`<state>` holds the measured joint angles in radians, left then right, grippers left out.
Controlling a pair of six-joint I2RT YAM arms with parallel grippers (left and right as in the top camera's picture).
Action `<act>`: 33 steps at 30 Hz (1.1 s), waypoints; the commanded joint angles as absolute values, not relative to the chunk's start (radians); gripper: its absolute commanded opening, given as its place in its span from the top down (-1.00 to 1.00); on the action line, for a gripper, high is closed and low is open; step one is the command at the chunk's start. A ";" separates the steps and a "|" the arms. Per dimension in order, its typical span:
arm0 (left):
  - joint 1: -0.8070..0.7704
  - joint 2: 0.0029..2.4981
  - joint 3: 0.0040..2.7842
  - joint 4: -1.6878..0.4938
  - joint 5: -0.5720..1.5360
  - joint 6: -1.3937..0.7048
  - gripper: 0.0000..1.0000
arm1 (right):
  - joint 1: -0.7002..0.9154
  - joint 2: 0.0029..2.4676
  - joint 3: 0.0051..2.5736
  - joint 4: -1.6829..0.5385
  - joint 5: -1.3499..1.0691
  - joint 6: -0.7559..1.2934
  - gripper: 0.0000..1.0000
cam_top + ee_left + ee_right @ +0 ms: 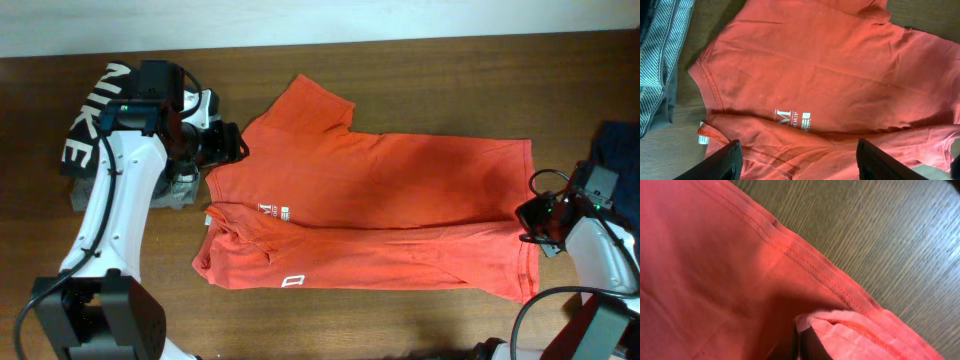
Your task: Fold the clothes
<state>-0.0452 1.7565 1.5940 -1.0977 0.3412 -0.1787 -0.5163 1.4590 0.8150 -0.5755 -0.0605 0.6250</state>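
The clothes, a red-orange T-shirt (pixel 380 200), lie across the middle of the table with the front long edge folded over and white lettering (pixel 278 212) showing near the collar. My left gripper (pixel 225 145) hovers open over the collar end; in the left wrist view its black fingers (pixel 727 162) stand wide apart above the shirt (pixel 830 65) with nothing between them. My right gripper (pixel 530 225) is at the hem on the right. The right wrist view shows the hem (pixel 860 330) bunched over a dark finger of that gripper (pixel 807 340), jaws close together on the cloth.
A black garment with white NIKE letters (pixel 95 110) lies at the far left, with a grey garment (pixel 175 190) under my left arm. Something dark blue (pixel 620 150) sits at the right edge. Bare wood (pixel 430 80) shows behind the shirt.
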 commanded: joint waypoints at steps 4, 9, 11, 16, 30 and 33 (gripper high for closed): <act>-0.043 1.731 1.607 -1.092 0.352 -0.162 -0.45 | -0.519 1.459 0.840 -0.579 -0.072 0.553 0.26; -0.070 1.731 1.621 -1.065 0.362 -0.009 -0.45 | -0.519 1.460 0.988 -0.609 -0.207 0.392 0.22; -0.093 1.733 1.637 -1.031 0.341 0.021 -0.52 | -0.519 1.462 1.055 -0.644 -0.208 0.382 0.21; -0.133 1.785 1.703 -0.892 0.316 0.050 -0.56 | -0.517 1.517 1.213 -0.677 -0.207 0.373 0.20; -0.168 2.375 1.967 -0.386 0.352 0.054 -0.73 | -0.517 1.691 1.305 -0.741 -0.333 0.321 -0.03; -0.169 2.426 1.967 -0.327 0.346 0.044 -0.70 | -0.517 1.691 1.305 -0.772 -0.329 0.321 -0.04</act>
<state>-0.1680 2.3955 1.9331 -0.3702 0.3378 0.0391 -0.5163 1.6989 1.2907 -0.7559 -0.3164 0.3470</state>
